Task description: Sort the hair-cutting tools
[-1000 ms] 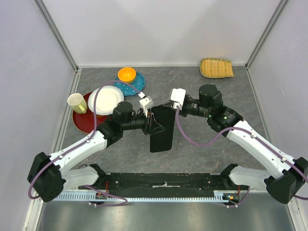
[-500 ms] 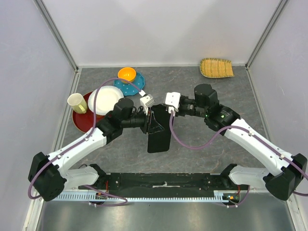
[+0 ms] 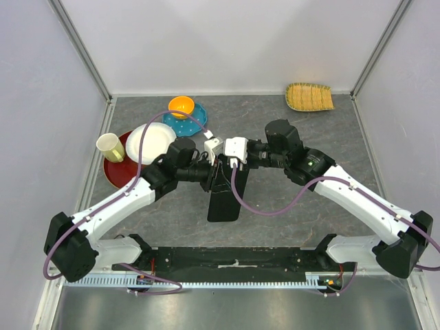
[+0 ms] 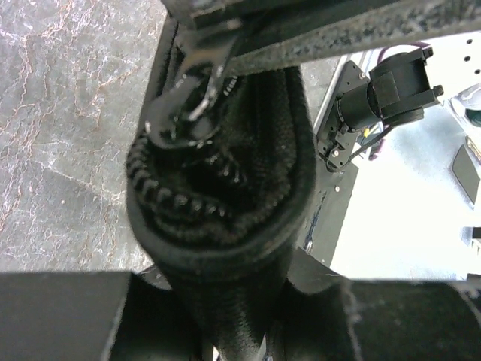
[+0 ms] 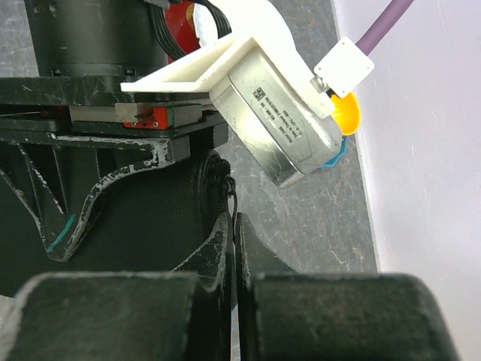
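Where the arms are bolted: a black rail [image 3: 234,261] runs along the near edge of the table [image 3: 295,213].
Case [image 3: 224,199]: black and zipped, it sits mid-table between the arms, its long axis running near to far. I cannot tell whether its near end rests on the table.
Tools: the combs and scissors are out of sight in every view, so I cannot tell where they lie.
Left gripper [image 3: 218,175]: it is clamped on the case's far end from the left. In its wrist view the rounded corner and zip teeth bulge right above the fingers [image 4: 68,316].
Zip pull [image 4: 188,98]: glossy black, it hangs at that corner, and its upper end runs up under the right fingers.
Right gripper [image 3: 229,165]: it comes in from the right, just beside the left gripper. Its fingers [image 5: 338,316] are pressed nearly together, pinching the zip pull.
Writing: a sticker [image 5: 274,113] on the grey side of the camera at the left wrist carries print too small to read.
In the way: the right arm's purple cable [image 3: 242,199] loops across the case's right edge, and both white wrist cameras cover its far end from above.
Left side: a cream cup [image 3: 108,146] stands on a red plate [image 3: 113,172], which a white plate [image 3: 151,141] overlaps.
Farther: an orange bowl [image 3: 181,106] sits on a blue plate [image 3: 196,124].
Far right corner: a woven basket [image 3: 309,97] lies well apart from the rest.
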`<action>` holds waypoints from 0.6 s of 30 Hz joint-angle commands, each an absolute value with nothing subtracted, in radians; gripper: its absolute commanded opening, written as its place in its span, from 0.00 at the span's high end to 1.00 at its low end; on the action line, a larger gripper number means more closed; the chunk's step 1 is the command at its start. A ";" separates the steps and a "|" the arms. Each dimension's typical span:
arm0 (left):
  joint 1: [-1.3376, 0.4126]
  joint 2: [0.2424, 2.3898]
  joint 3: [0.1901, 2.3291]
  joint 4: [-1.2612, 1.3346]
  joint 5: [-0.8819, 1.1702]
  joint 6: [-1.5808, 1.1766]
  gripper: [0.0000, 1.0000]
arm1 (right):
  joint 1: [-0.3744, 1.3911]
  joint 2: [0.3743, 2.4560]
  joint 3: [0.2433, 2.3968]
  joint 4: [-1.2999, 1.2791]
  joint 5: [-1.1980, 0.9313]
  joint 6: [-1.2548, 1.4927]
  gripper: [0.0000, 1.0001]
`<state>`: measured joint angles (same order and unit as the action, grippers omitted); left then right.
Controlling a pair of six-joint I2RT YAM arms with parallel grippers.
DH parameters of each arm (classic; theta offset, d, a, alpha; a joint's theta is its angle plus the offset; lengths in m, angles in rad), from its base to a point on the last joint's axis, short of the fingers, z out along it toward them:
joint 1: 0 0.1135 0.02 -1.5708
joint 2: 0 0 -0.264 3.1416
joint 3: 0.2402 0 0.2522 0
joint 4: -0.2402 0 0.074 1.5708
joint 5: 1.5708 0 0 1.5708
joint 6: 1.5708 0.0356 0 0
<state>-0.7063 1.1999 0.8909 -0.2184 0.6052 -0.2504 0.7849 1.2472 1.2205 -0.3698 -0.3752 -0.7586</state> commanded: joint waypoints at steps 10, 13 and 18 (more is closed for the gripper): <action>-0.741 1.155 0.991 -0.225 0.493 -0.230 0.98 | 0.828 1.146 1.066 -0.172 -0.226 -0.591 0.50; -0.726 1.157 0.991 -0.245 0.457 -0.250 0.98 | 0.827 1.091 1.009 -0.143 -0.097 -0.531 0.41; -0.670 1.181 0.989 -0.268 0.428 -0.299 0.98 | 0.825 1.014 0.968 -0.135 0.083 -0.434 0.17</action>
